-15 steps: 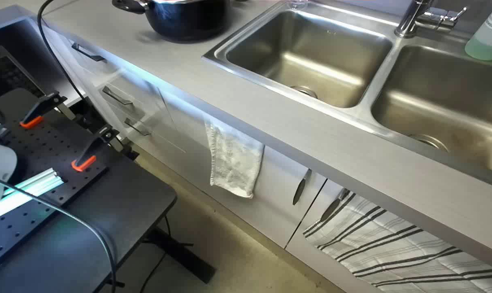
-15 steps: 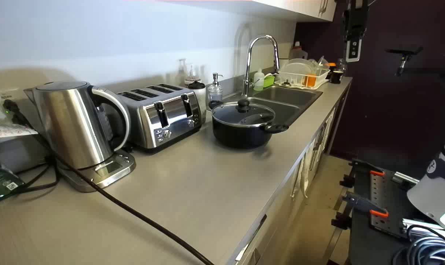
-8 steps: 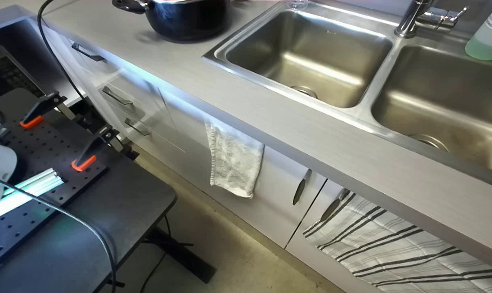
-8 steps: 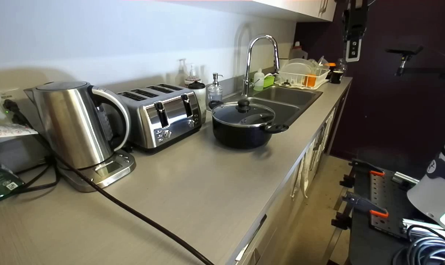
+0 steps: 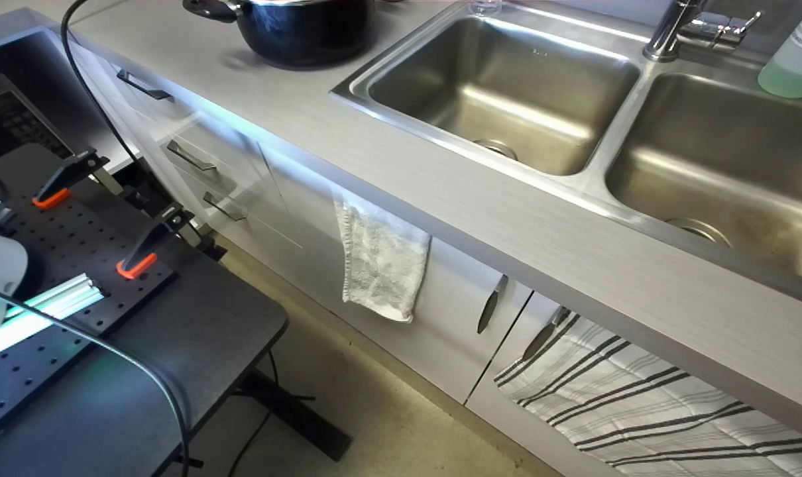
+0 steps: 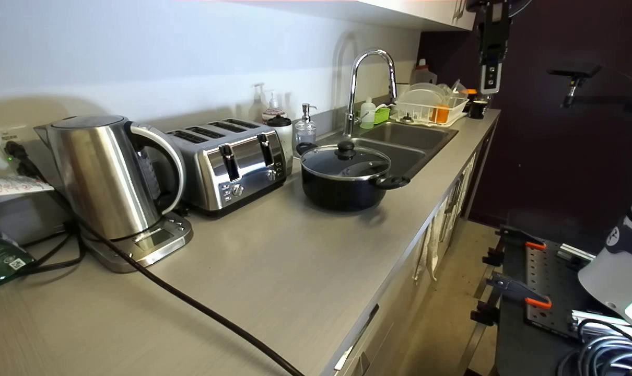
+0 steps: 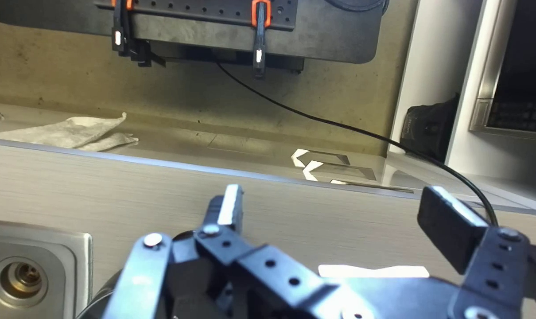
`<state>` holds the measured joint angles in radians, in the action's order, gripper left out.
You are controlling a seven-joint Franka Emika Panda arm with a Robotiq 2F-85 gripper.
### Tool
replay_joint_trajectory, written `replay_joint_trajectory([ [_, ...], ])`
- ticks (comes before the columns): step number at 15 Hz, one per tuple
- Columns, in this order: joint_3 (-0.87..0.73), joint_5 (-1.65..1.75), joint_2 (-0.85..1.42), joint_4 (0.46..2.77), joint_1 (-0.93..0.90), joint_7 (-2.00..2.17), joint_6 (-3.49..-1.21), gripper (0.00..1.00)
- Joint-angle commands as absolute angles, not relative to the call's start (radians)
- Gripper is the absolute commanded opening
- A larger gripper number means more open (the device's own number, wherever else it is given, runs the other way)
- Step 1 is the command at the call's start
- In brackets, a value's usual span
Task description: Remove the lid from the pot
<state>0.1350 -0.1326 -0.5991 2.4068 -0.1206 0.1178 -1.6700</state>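
Observation:
The black pot (image 6: 342,192) stands on the counter beside the sink in both exterior views; its body also shows at the top of an exterior view (image 5: 308,33). The see-through lid (image 6: 324,163) with a silvery rim and a black knob (image 6: 346,148) sits flat on the pot. My gripper (image 6: 491,78) hangs high at the upper right of that exterior view, well apart from the pot. In the wrist view my gripper (image 7: 339,212) is open, with nothing between its fingers. Part of the pot (image 7: 100,296) shows at the lower left, mostly hidden behind the gripper.
A toaster (image 6: 243,172) and a kettle (image 6: 102,183) stand along the wall. The sink (image 5: 507,93) and faucet (image 6: 352,89) are just beyond the pot. A dish rack (image 6: 431,112) stands past the sink. A black cable (image 6: 190,300) crosses the counter.
In an exterior view my gripper has moved a little to the left and down during the last half second. The pot and lid have not moved.

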Motion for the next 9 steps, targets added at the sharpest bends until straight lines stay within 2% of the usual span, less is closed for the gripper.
replay_joint_trajectory([
  [1,0.138,-0.093,-0.514,2.390,-0.090,0.120,-1.763,1.00],
  [9,0.119,0.012,-0.311,2.382,-0.016,0.173,-2.157,1.00],
])
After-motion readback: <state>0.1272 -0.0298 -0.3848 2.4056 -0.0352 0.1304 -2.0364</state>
